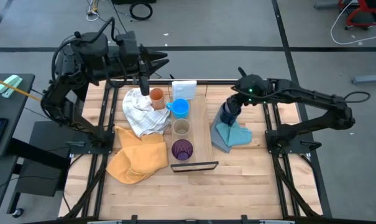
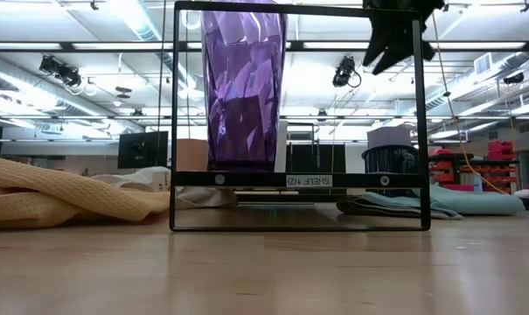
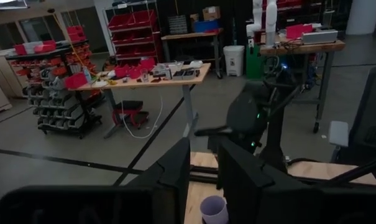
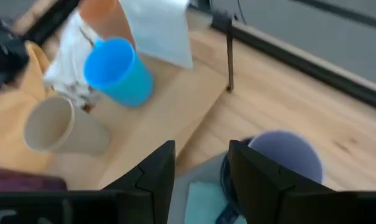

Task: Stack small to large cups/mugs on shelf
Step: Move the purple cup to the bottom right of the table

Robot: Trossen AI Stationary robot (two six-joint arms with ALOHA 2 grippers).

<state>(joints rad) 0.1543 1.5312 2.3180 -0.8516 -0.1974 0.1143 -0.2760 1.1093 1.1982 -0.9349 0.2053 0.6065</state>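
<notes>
My right claw sits right of centre in the high view, hovering over the lavender cup, which seems to be nested in the navy mug on the blue cloth. Its fingers are spread with the cup rim just beyond them, and they hold nothing.

The shelf runs top to bottom just left of that, with the light blue mug, tan cup and purple tumbler in a row. The orange cup is beside it on the white cloth.

My left claw waits at the upper left, and I can't tell its fingers.

The low view shows the tumbler through the frame; the wrist view shows the cup's mouth.
</notes>
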